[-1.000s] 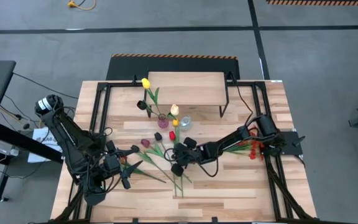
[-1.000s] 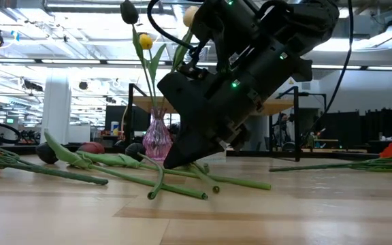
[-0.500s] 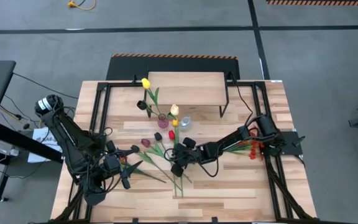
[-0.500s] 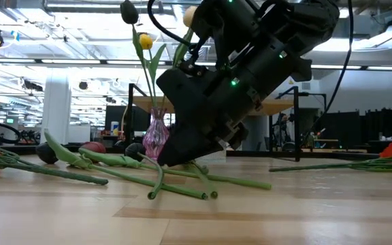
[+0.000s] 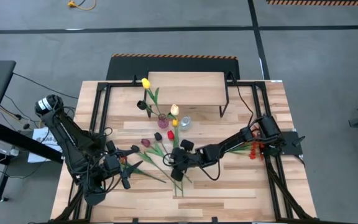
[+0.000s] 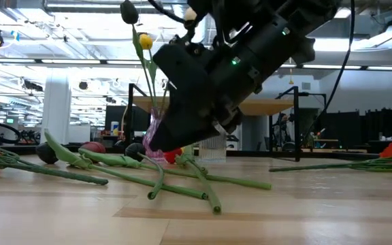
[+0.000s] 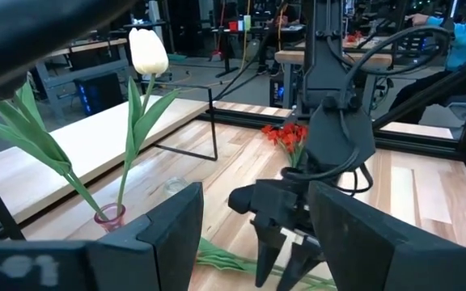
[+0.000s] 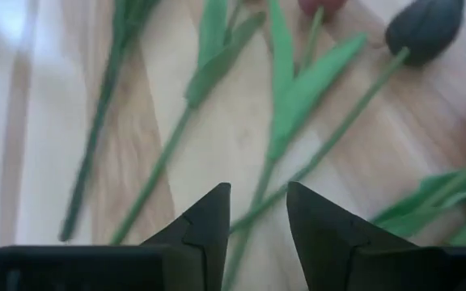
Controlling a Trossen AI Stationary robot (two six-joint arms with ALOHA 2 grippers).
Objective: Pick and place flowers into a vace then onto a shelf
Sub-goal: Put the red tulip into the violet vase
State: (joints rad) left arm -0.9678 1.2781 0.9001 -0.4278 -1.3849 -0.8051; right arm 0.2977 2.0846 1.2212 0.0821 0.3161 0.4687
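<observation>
Where stems (image 5: 178, 180) lie: lengthwise, table-flat.

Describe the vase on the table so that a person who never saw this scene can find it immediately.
Start from the low light-wood shelf on thin black legs at the far edge of the plank table. Just in front of its left end stands a small pink ribbed glass vase. Unlike the loose tulips lying flat nearby, it stands upright and holds a yellow tulip and a cream one.

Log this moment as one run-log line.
right claw: open, low over loose tulip stems, none held | left claw: open, waiting near table's left | vase: on table, holds tulips | shelf: bare
</observation>
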